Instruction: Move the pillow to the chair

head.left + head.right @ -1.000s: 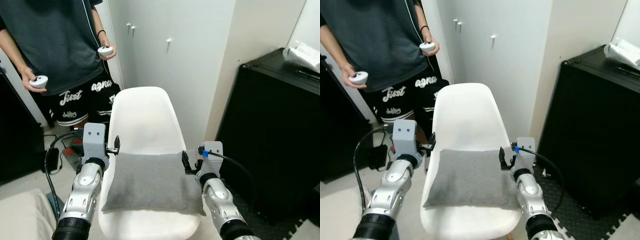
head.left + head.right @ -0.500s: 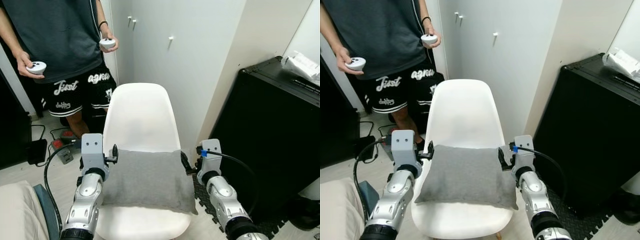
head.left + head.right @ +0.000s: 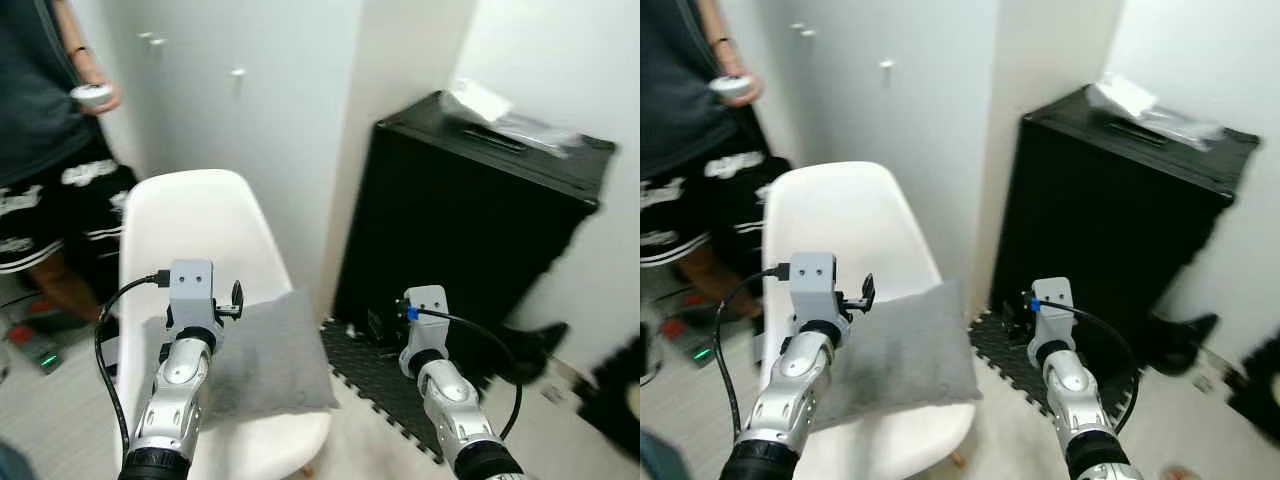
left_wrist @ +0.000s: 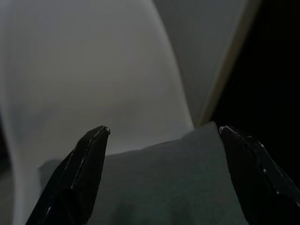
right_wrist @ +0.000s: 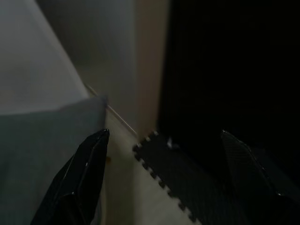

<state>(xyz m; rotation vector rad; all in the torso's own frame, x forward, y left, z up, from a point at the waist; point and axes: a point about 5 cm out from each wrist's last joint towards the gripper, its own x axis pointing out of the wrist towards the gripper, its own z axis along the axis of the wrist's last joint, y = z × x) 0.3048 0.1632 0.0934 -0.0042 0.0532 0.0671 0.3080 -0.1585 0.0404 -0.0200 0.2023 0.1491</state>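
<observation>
Left tool (image 4: 161, 136) spread over flat pillow (image 3: 262, 352)

Two jointed silver arms, grey box-shaped wrist housings, long tapered black fingers (image 4: 79, 178), black cables, blue connector on right wrist

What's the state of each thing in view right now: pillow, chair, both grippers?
pillow: lying on the chair seat, free of both grippers.
chair: upright, holding the pillow.
left gripper: open, over the pillow.
right gripper: open, beside the chair over the floor mat.
</observation>
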